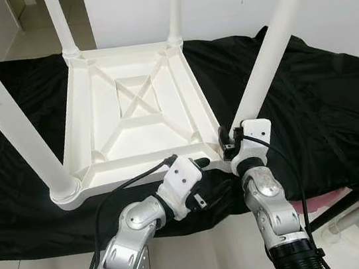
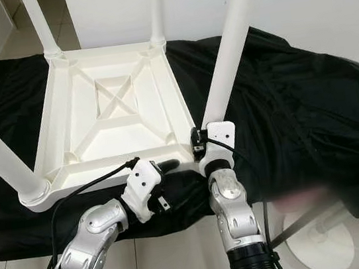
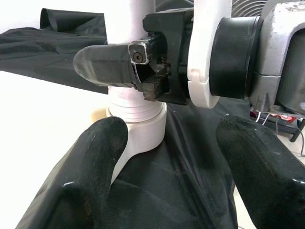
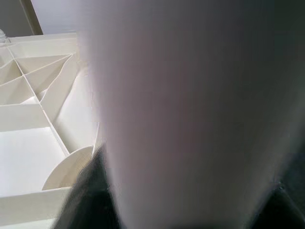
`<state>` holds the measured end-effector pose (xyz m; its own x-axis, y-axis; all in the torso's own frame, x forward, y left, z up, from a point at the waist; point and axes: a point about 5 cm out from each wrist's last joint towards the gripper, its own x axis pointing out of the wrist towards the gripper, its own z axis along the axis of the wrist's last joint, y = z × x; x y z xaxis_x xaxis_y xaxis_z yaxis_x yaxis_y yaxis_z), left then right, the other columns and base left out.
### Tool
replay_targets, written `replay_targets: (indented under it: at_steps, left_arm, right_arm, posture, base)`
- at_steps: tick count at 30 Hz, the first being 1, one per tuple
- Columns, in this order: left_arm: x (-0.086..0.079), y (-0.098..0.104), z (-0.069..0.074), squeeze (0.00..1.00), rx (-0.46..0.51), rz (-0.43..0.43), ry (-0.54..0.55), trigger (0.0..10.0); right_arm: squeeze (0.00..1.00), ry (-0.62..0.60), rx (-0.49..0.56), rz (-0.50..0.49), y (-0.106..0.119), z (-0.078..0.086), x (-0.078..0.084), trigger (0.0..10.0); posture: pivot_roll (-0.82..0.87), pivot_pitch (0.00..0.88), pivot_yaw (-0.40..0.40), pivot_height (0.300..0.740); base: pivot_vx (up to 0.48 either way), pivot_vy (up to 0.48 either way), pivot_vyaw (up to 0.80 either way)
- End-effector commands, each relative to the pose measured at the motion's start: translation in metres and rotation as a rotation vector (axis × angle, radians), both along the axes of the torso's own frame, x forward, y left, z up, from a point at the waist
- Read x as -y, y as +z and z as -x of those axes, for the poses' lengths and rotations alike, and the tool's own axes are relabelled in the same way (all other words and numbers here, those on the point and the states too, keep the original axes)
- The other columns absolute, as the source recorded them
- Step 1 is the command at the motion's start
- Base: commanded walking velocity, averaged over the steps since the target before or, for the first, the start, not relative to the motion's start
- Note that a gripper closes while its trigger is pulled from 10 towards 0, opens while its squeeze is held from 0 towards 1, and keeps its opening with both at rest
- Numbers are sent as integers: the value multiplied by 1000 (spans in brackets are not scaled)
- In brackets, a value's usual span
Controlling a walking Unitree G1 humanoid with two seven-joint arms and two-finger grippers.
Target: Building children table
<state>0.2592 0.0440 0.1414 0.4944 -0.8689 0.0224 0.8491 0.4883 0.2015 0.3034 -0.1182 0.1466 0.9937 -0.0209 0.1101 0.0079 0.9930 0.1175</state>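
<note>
Table (image 1: 129, 108) is lying upside down; right gripper (image 1: 229, 142) is clamping the near-right leg (image 1: 269, 55) at its socket, so twist squarely; left gripper (image 1: 199, 165) is hovering unclenched.

Supporting surface draped in a black cloth (image 1: 322, 101) — creased, hanging over the near edge. Directly on it: one white plastic table (image 1: 138, 113), inverted, ribbed underside up, legs pointing upward — placed left of centre.
</note>
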Motion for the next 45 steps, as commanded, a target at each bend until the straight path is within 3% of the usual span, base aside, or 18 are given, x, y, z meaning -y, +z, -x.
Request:
replay_targets:
  at_steps: [1,9,13,14,15,22,32,33,36,37,45]
  left_arm:
    - [0,-2,0,0,0,-1,23,10000]
    - [0,-2,2,0,1,-3,21,10000]
    - [-1,-4,3,0,0,-6,19,10000]
    - [-1,-3,3,0,1,-6,19,10000]
    - [-1,-3,3,0,1,-6,19,10000]
    - [-1,-4,3,0,1,-10,14,10000]
    - [-1,-3,1,0,7,-13,8,10000]
    - [-1,-2,1,0,8,-13,7,10000]
    - [0,-2,1,0,9,-12,6,10000]
    - [0,-2,1,0,10,-11,7,10000]
    - [-1,-2,2,0,10,-8,17,10000]
  right_arm:
    - [1000,6,-33,-14,-12,7,5,10000]
    - [1000,107,4,-12,-13,12,9,10000]
    - [1000,210,17,12,-22,24,18,10000]
    - [694,233,24,23,-23,26,20,10000]
    - [0,261,30,29,-24,27,21,10000]
    - [0,381,64,66,-22,28,27,10000]
    - [0,490,104,235,-4,-1,46,10000]
    - [0,509,100,253,-3,-4,46,7412]
    - [0,530,94,268,-3,-7,47,7412]
    - [0,547,82,277,-4,-8,47,0]
    - [0,583,50,269,-12,-6,51,0]
  posture:
    - [-35,73,-73,740]
    - [-32,66,-73,740]
    - [-33,60,-73,740]
    - [-33,60,-73,740]
    - [-33,60,-73,740]
    - [-39,58,-68,740]
    - [-36,48,-61,740]
    - [-33,48,-63,740]
    - [-33,48,-63,740]
    - [-31,46,-64,740]
    - [-21,52,-71,740]
  base:
    - [0,0,0]
    - [0,0,0]
    - [0,0,0]
    - [0,0,0]
    - [0,0,0]
    - [0,0,0]
    - [0,0,0]
    - [0,0,0]
    - [0,0,0]
    - [0,0,0]
    - [0,0,0]
